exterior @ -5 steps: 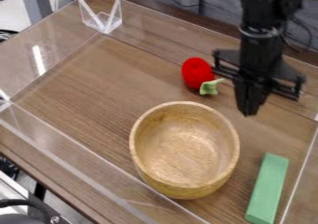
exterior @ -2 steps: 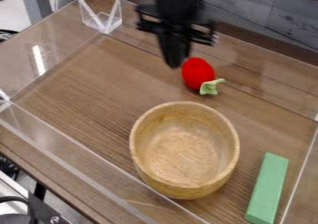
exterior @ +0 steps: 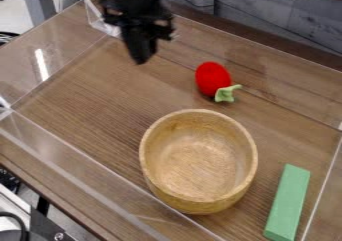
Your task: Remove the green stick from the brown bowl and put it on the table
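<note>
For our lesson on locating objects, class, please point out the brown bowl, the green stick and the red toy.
Brown bowl (exterior: 154,185): camera view, left part of the rim.
Green stick (exterior: 287,203): camera view, middle of its top face.
Red toy (exterior: 211,78): camera view, middle of its red body.

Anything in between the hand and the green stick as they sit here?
Yes, seen from above: the brown bowl lies between the hand and the green stick.

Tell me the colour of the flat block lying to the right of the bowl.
The block is plain mint green; it shows best in the camera view.
</note>
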You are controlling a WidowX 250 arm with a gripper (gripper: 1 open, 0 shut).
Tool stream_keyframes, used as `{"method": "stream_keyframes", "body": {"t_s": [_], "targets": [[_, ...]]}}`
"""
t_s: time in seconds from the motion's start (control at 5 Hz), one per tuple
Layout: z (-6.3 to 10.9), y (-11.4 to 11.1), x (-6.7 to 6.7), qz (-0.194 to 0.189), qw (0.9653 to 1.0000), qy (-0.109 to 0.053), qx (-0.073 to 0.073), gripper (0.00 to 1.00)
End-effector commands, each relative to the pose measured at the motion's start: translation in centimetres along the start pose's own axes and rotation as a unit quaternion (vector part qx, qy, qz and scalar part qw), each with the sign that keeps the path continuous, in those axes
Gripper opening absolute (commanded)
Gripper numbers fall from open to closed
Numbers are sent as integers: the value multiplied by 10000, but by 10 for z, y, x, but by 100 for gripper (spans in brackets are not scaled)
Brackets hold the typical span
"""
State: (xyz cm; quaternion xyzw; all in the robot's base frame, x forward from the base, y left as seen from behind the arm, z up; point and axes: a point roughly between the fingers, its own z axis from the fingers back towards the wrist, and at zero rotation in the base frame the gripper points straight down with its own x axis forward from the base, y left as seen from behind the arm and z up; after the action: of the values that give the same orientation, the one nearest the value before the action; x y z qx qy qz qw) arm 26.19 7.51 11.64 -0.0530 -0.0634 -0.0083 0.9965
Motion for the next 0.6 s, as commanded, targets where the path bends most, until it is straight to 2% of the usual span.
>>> {"method": "stream_keyframes", "body": {"t_s": [0.0,0.4], "targets": [[-14,18,-4,-350,9993,-133,43,0],[-60,28,-1,297,9991,-220,205,0]]}}
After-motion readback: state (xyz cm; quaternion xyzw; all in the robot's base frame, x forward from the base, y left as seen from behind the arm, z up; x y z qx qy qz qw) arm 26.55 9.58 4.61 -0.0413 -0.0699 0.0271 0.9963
